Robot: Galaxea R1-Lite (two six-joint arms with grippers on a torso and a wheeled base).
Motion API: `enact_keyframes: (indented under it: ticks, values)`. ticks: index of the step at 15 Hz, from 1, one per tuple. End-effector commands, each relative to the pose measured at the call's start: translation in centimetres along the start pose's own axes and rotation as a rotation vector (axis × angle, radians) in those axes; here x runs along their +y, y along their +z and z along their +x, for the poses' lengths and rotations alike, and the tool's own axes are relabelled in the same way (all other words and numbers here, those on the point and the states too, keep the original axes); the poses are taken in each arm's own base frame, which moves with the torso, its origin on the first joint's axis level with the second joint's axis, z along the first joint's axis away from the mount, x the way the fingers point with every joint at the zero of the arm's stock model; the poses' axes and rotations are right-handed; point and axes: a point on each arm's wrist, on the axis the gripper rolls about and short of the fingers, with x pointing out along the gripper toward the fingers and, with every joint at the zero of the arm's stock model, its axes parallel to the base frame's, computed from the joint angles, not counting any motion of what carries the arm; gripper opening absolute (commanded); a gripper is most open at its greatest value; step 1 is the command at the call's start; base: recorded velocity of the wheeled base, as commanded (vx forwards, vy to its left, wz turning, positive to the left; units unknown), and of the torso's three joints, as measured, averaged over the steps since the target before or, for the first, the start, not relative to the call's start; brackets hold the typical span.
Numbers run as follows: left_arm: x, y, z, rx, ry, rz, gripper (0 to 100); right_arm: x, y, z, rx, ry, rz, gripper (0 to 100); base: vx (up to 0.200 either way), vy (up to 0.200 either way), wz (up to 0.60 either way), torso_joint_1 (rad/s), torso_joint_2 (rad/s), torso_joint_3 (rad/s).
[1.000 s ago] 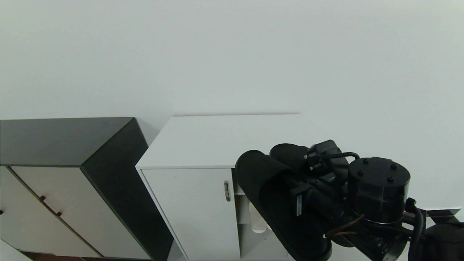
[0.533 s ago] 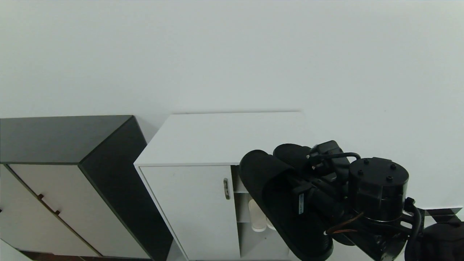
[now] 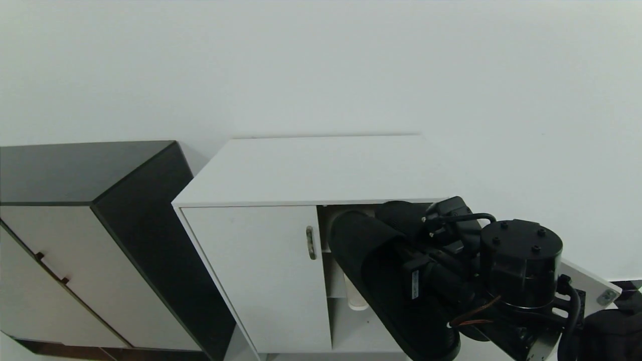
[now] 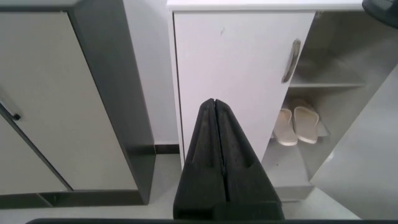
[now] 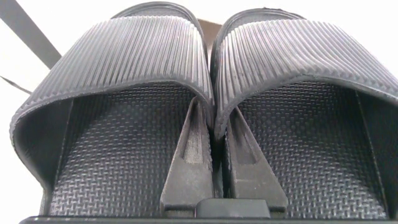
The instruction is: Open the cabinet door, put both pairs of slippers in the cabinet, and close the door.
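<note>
**Black slippers held at the open cabinet**

Head view: The white cabinet [image 3: 311, 170] stands beside a dark cabinet [image 3: 90, 175]. Its left door [image 3: 256, 271] is shut and its right door [image 3: 582, 275] is swung open. The black slippers [image 3: 381, 271] hang at the end of the right arm [image 3: 521, 260], in front of the open right compartment. A pale pair of slippers [image 3: 355, 297] shows on a shelf inside, partly hidden behind them.

Left wrist view: The left gripper [image 4: 214, 149] has its fingers pressed together with nothing between them, and it faces the shut door. The pale pair lies side by side at the front edge of a low shelf [image 4: 311, 138].

Right wrist view: The right gripper [image 5: 214, 158] pinches the black slippers' adjoining inner strap edges, one finger inside each slipper.
</note>
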Motion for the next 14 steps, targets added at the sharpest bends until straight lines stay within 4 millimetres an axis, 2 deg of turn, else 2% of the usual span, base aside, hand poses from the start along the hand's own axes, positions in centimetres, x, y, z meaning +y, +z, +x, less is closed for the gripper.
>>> enact_keyframes:
  ticks: [1,14]
  values:
    - [0.00,0.00,0.01,0.002,0.000,-0.001,0,0.04,-0.14,0.07,0.005,0.002,-0.001,0,0.000,0.000,0.00,-0.266,0.55,0.276]
    - [0.00,0.00,0.01,0.002,0.000,0.001,0,0.05,-0.30,0.00,0.011,0.006,-0.003,0,0.000,0.000,0.00,-0.251,0.51,0.257]
